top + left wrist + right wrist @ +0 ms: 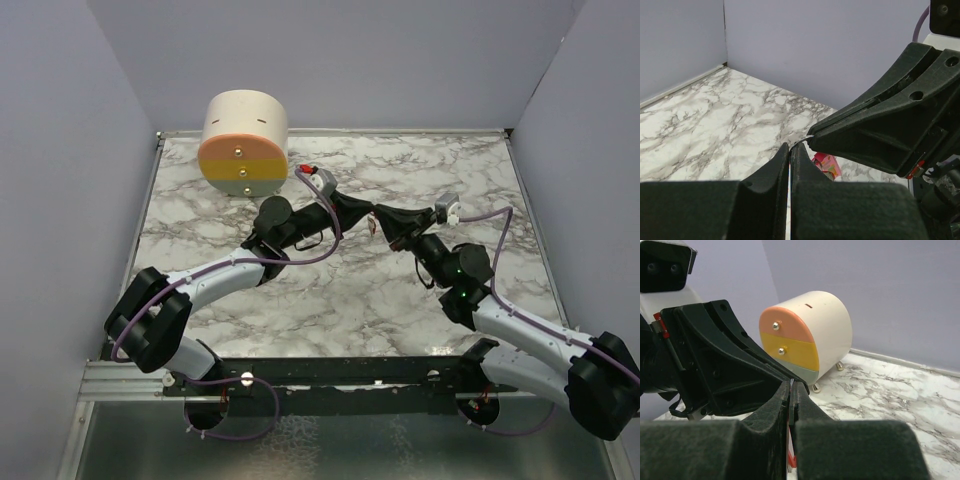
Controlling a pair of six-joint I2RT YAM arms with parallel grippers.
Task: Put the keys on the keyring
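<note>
Thin metal wire, the keyring [801, 140], arcs from the tip of the left pincer [790, 150], whose fingers are pressed together on it, straight across to the tip of the right pincer [791, 389] facing it. That pincer is likewise closed, with a bright sliver of wire in its seam. Both meet tip to tip above the marble surface [700, 130]. Just below the right pincer's tip hangs a pink-red piece [826, 165]; key or strip, I cannot tell.

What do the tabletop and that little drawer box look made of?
Tabletop: white with grey veins, marble or a marble-print laminate, slight sheen. Drawer box: matte cream shell, painted wood or plastic by its look; small shiny brass-coloured knobs.
</note>
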